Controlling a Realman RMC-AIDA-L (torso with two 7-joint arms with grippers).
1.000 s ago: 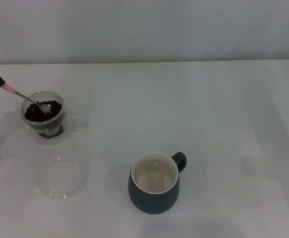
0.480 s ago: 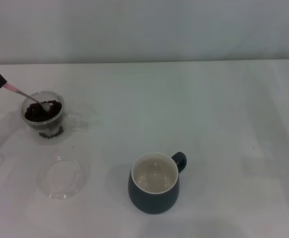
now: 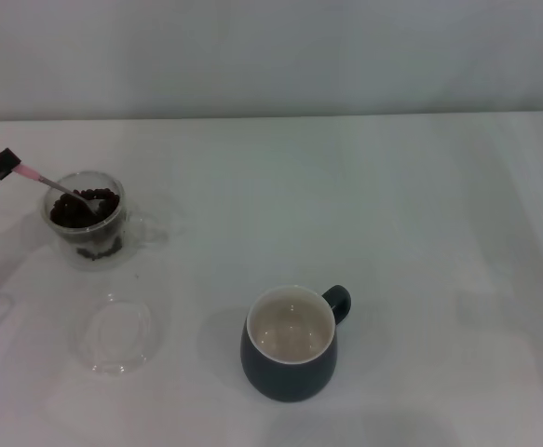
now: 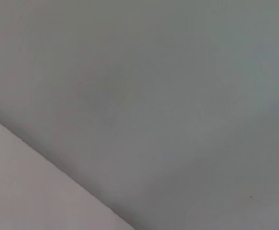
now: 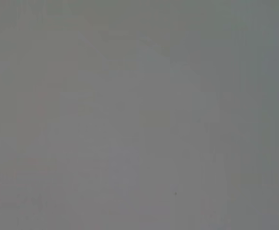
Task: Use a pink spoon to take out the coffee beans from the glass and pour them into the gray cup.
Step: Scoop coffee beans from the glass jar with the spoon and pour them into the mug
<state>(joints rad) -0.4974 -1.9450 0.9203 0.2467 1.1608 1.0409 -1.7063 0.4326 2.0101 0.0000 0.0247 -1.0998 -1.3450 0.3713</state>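
Observation:
At the far left edge of the head view my left gripper is shut on the pale pink handle of the pink spoon. The spoon slants down into the glass, and its metal bowl is sunk among the dark coffee beans. The glass stands on the white table at the left. The gray cup, cream inside and with no beans showing in it, stands at the front centre with its handle turned to the back right. Both wrist views show only blank grey surface. My right gripper is out of view.
A flat shallow clear glass dish lies in front of the glass, to the left of the gray cup. The white table stretches bare to the right, ending at a pale wall behind.
The spoon's bowl has dipped down from on top of the heap into the beans. My left gripper has lowered slightly and the handle lies flatter.

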